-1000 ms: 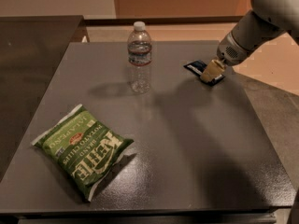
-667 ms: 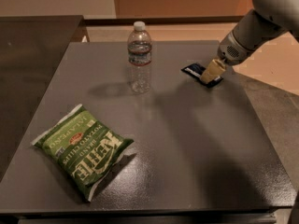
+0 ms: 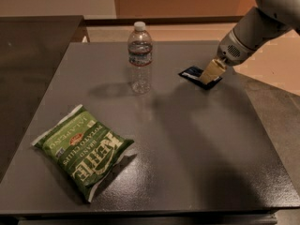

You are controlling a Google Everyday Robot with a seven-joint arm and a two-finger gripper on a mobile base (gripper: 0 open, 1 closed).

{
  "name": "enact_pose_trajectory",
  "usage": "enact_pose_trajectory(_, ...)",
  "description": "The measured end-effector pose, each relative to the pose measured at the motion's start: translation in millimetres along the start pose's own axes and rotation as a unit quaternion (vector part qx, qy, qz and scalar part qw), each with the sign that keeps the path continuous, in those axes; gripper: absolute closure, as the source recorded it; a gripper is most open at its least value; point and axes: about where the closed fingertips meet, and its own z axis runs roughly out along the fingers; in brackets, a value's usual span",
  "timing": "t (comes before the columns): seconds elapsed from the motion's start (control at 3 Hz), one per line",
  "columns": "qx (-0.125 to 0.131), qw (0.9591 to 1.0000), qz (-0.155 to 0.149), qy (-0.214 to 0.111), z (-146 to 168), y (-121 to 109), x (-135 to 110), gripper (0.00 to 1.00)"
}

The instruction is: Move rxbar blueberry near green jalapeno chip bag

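The rxbar blueberry (image 3: 191,72) is a small dark navy bar with a white patch, at the far right of the dark grey table (image 3: 187,139). My gripper (image 3: 210,74) comes down from the upper right, and its tan fingers (image 3: 213,69) are closed on the bar's right end, low at the table surface. The green jalapeno chip bag (image 3: 83,150) lies flat at the front left, far from the bar and the gripper. Part of the bar is hidden under the fingers.
A clear plastic water bottle (image 3: 140,57) stands upright at the table's back middle, left of the bar. The table's right edge (image 3: 262,125) runs close to the gripper. A darker counter (image 3: 33,46) adjoins on the left.
The bar and the gripper have shifted slightly to the left along the table. The chip bag and the bottle have not moved.
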Motion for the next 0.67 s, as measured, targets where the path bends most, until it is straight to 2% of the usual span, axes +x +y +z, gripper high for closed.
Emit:
enact_pose_trajectory(0.33,-0.016,0.9998,-0.004,-0.013,-10,20,-4,1.00)
enact_pose_trajectory(0.67,-0.043,0.9985,-0.023,-0.026,-19,53,-13,1.00)
